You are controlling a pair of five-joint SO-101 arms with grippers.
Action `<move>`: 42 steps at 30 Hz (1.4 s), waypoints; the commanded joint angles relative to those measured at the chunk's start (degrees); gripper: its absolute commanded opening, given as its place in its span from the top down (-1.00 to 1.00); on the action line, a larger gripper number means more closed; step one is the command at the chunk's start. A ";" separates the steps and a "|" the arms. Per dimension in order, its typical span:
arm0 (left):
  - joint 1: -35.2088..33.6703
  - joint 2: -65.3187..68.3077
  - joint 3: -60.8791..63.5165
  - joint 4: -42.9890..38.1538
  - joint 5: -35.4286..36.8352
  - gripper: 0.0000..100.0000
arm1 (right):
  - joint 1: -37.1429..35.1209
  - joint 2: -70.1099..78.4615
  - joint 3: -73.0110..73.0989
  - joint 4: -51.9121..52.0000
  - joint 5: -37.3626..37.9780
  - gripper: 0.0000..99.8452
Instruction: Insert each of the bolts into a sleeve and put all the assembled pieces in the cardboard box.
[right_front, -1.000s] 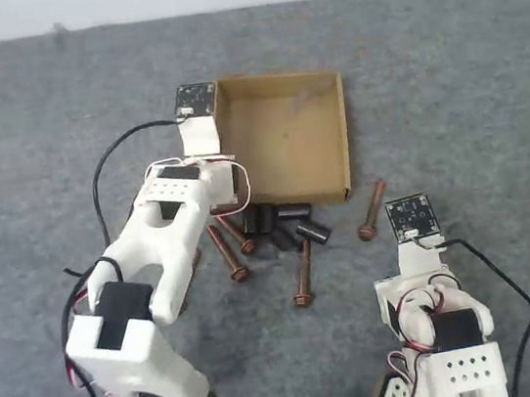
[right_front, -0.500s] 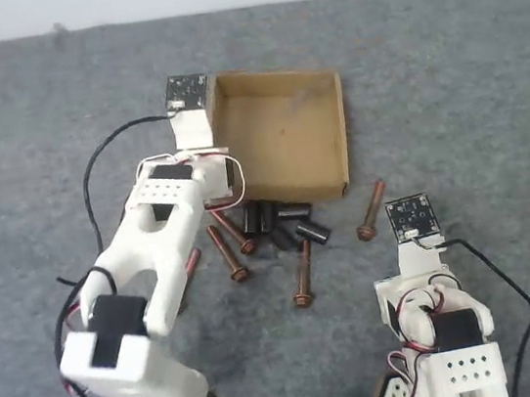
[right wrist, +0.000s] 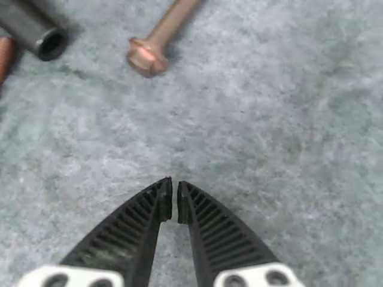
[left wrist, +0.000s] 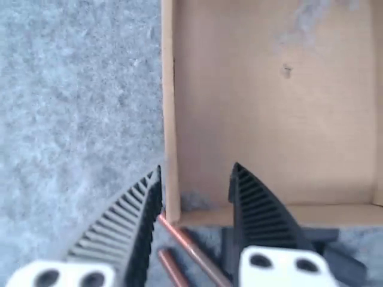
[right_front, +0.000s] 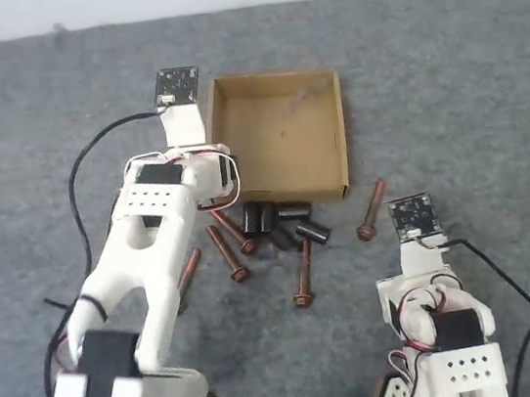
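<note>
The cardboard box (right_front: 227,135) sits open at the table's back middle, with nothing inside it. Several copper bolts (right_front: 302,272) and black sleeves (right_front: 295,211) lie loose just in front of it. My left arm (right_front: 156,233) stretches toward the box's near left corner. The left gripper (left wrist: 196,173) is open above that corner of the box (left wrist: 170,107), with two bolts (left wrist: 191,248) and a sleeve (left wrist: 335,264) below it. My right gripper (right wrist: 174,186) is shut and holds nothing, low over the carpet. A bolt (right wrist: 161,36) and a sleeve (right wrist: 33,27) lie ahead of it.
Grey carpet covers the table (right_front: 466,81). One bolt (right_front: 372,210) lies apart, right of the pile and close to the right arm's wrist (right_front: 414,218). A black cable (right_front: 85,184) loops left of the left arm.
The left arm has swung slightly left and farther back along the box's left wall. The right arm, the bolts and the sleeves have not moved.
</note>
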 commanded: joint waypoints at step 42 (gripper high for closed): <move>-40.53 -25.23 31.60 -2.81 -4.92 0.67 | 13.58 20.00 -21.63 -22.64 6.86 0.91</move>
